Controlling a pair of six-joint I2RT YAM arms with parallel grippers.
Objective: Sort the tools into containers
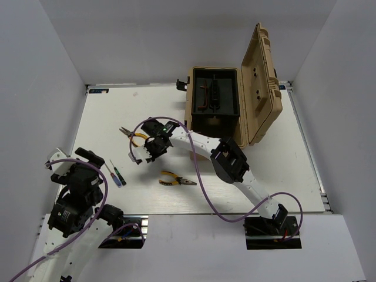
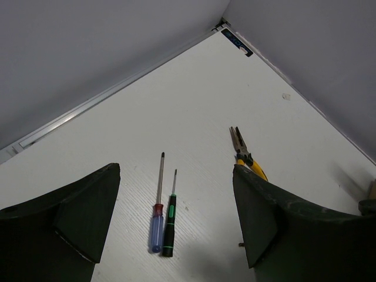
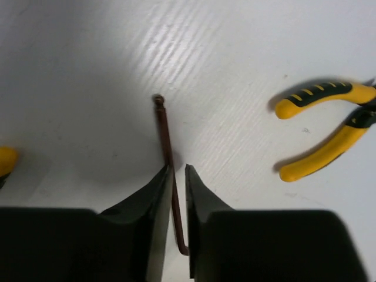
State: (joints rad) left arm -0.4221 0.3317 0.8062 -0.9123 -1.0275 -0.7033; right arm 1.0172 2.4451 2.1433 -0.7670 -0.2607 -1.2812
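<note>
I see the toolbox (image 1: 261, 94) open beyond my right gripper (image 3: 178, 168), with pliers (image 3: 317, 93) beside it. Two screwdrivers (image 2: 157, 217) lie ahead of my wide-spread left gripper (image 2: 176, 169). The right gripper has nearly closed around the hex key (image 3: 163, 129); I cannot tell whether it pinches.

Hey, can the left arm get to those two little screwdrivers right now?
Probably yes. The left gripper stands open, and the blue-handled screwdriver and green-handled screwdriver lie bare on the table just ahead of it, with nothing covering them.

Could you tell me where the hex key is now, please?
Right wrist view: the hex key lies on the table between the fingers of the right gripper, with yellow pliers on the image's right.
</note>
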